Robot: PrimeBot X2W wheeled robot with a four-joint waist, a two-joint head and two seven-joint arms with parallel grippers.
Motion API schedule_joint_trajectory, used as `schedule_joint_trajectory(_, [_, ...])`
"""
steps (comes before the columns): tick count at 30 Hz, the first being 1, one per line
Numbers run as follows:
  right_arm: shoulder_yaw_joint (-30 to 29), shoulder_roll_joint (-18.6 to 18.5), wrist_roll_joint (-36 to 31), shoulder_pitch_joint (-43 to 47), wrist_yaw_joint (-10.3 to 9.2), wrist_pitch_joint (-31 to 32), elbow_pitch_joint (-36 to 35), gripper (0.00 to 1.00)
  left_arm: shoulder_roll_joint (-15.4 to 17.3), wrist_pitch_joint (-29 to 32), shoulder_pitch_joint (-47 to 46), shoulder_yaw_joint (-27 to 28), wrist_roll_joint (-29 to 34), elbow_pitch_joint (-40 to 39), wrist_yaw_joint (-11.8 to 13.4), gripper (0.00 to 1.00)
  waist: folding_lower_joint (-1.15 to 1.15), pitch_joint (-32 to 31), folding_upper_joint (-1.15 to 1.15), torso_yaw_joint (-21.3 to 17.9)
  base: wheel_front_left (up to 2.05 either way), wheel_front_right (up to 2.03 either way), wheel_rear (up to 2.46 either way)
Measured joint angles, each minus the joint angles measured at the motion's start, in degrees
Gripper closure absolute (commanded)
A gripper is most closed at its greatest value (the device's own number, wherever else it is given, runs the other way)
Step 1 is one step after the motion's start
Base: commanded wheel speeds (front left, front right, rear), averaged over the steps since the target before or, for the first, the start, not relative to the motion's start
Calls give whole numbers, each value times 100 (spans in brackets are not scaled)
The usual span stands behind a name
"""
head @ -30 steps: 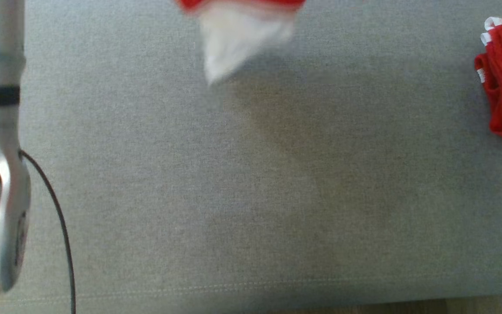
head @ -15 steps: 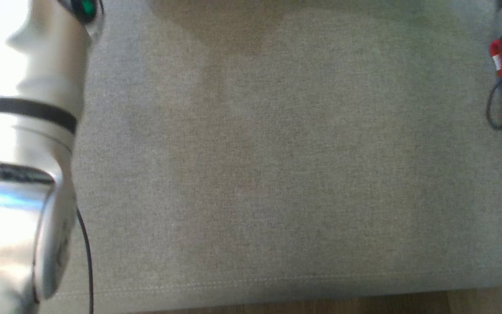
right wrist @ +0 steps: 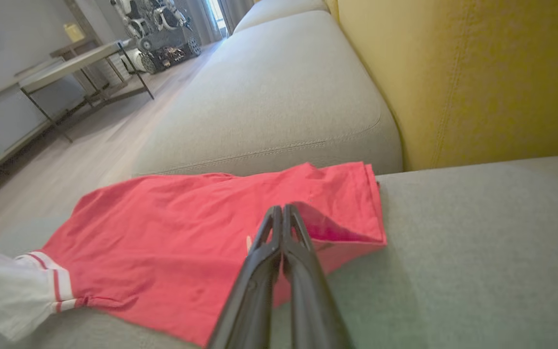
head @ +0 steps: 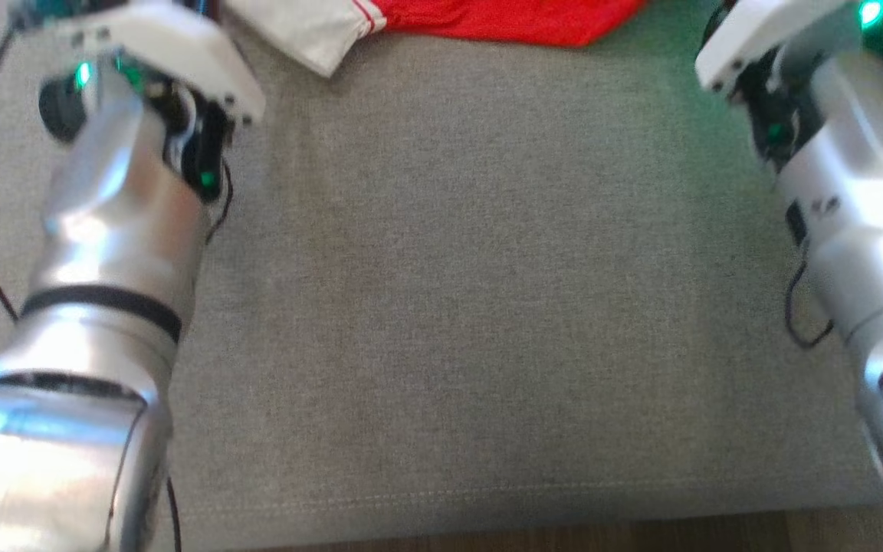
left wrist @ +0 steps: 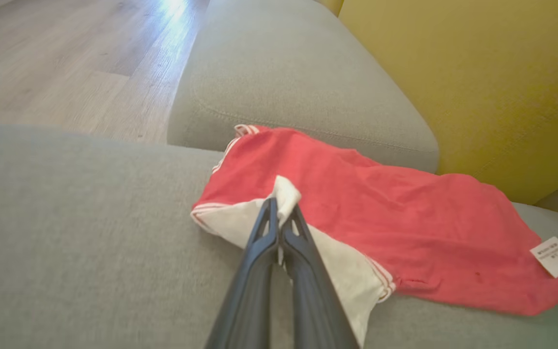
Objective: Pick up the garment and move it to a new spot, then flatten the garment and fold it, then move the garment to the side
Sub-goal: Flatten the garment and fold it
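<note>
The sofa seat [head: 449, 307] is viewed from above by the head camera; the shirt [left wrist: 380, 218] is shared (low, close) by both wrist cameras.

Soft daylight, blurred head view, glare on floor [left wrist: 175, 12].

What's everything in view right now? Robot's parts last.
T-shirt: one, red with white sleeves, spread on the seat cushion toward the backrest
care label: one, white, at the T-shirt's edge
seat cushions: at least two, grey, side by side
backrest: one, mustard yellow, behind the cushions
floor: one, pale wood, beyond the sofa
side table: one, pale top, dark legs, on the floor
left arm: one, silver; dark jaws shut on a white sleeve
right arm: one, silver; dark jaws shut on the red hem
</note>
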Motion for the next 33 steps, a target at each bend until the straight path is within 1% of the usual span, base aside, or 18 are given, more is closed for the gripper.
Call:
schedule_joint_trajectory(4, [225, -56, 483, 734, 0, -97, -411, 100, 49, -130, 672, 76, -119, -43, -49, 100, 0, -252, 0, -20, 0, 0, 0])
schedule_joint_trajectory(6, [288, -104, 760, 1206, 0, -142, -638, 100, 68, -138, 1145, 169, -213, -278, -63, 100, 0, -436, 0, -30, 0, 0, 0])
schedule_joint_trajectory(8, [430, -220, 903, 1688, 0, -193, -840, 100, 137, -140, 1699, 301, -238, -777, -79, 100, 0, -636, 0, -40, 0, 0, 0])
schedule_joint_trajectory(10, [445, -359, 1060, 2160, 0, -264, -1047, 100, 210, -140, 2281, 438, -237, -1361, -80, 100, 0, -843, 0, -43, 0, 0, 0])
schedule_joint_trajectory(13, [468, -628, 1161, 2838, 0, -354, -1408, 100, 233, -140, 3203, 555, -226, -2248, -86, 100, 0, -1146, 0, -30, 0, 0, 0])
schedule_joint_trajectory(17, [318, -844, 1224, 3712, 0, -492, -1997, 100, 220, -141, 4450, 586, -143, -3306, 26, 100, 0, -1470, 0, 10, 0, 0, 0])
schedule_joint_trajectory(21, [-116, -996, 1196, 4688, 0, -550, -2696, 100, 231, 24, 5704, 489, -73, -4579, 302, 100, 0, -1699, 0, 56, 0, 0, 0])
schedule_joint_trajectory(24, [-603, -1034, 1027, 5529, 0, -486, -3211, 100, 309, 436, 6602, 435, -26, -5695, 589, 100, 0, -1822, 0, 85, 0, 0, 0])
schedule_joint_trajectory(27, [-1293, -1004, 723, 6433, 0, -290, -3797, 100, 397, 889, 7470, 396, 24, -6781, 936, 100, 0, -1937, 0, 107, 0, 0, 0])
schedule_joint_trajectory(30, [-2031, -768, 287, 7287, 0, 115, -4573, 100, 401, 1310, 8220, 307, 23, -7642, 1224, 100, 0, -2040, 0, 101, 0, 0, 0])
schedule_joint_trajectory(33, [-2729, -289, -201, 8045, 0, 665, -5494, 100, 402, 1642, 8769, 226, 23, -8288, 1425, 100, 0, -2119, 0, 100, 0, 0, 0])
